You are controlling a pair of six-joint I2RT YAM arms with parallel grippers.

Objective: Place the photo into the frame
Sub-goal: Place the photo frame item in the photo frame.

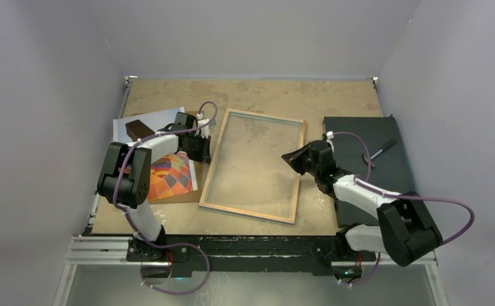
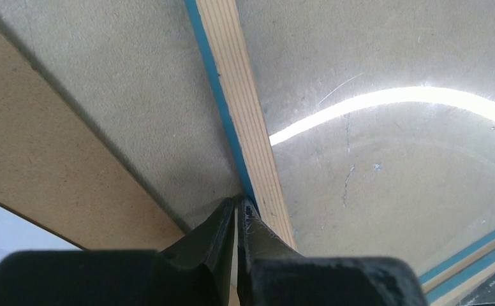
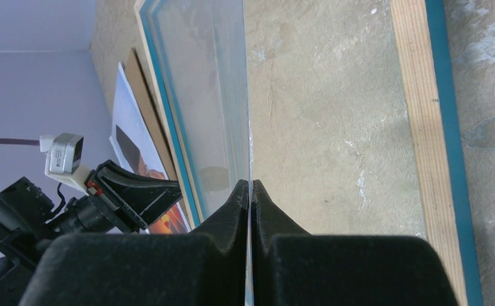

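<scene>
- The frame [image 1: 245, 213] lay back-up, a pale wood rim around a clear, scuffed glass pane [image 1: 251, 162]. The step looked like readying it.
- Just left of the frame, the photo [image 1: 171, 175], a thin flat print, lay face-up on a brown backing board [image 1: 184, 197].
- At the frame's right rim, the right gripper [image 3: 250, 191] seemed pinched on the pane's thin edge.
- At the frame's left rim, the left gripper [image 2: 236, 210] had its fingers pressed together.
- The next move probably called for lifting the pane out of the frame.

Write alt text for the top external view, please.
A glazed wood-rimmed frame lies on the table between two robot arms, the left hand at its left rim, the right hand at its right rim. The balloon photo lies left of it on a brown board.
</scene>
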